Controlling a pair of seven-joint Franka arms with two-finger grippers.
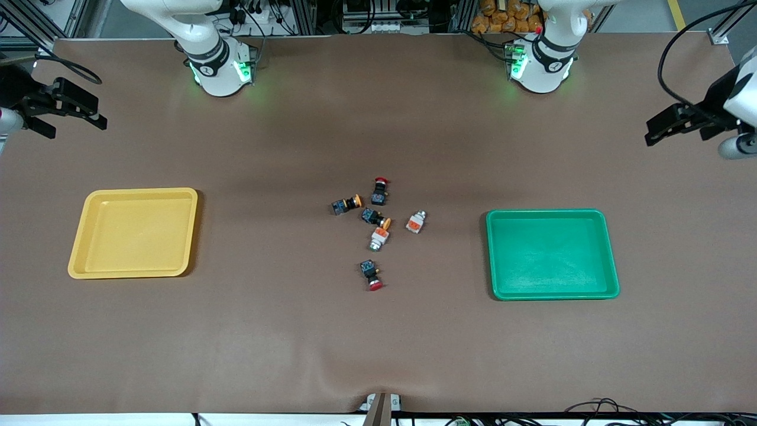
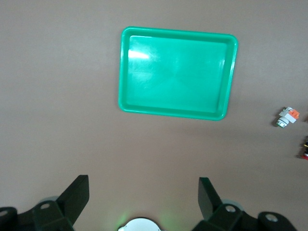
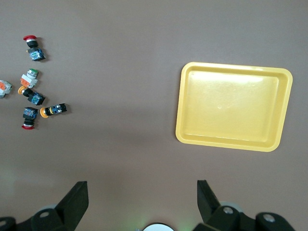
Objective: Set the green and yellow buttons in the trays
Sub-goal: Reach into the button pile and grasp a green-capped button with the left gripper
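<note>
**Front view: nothing sorted yet, left arm moving, right arm waiting**

Front view shows the desk (image 1: 378, 343) with the yellow tray (image 1: 80, 260) toward the right arm's end and the green tray (image 1: 609, 254) toward the left arm's, both empty. Left tool (image 2: 143, 197) and right tool (image 3: 142, 197) hover wide open, holding nothing, over the desk's end edges. Buttons cluster mid-desk: two yellow-capped (image 1: 346, 205) (image 1: 375, 218), two white-bodied (image 1: 379, 238) (image 1: 416, 223). Take an outlying one first (skip the red-capped switches (image 1: 372, 274)), descending squarely.
</note>
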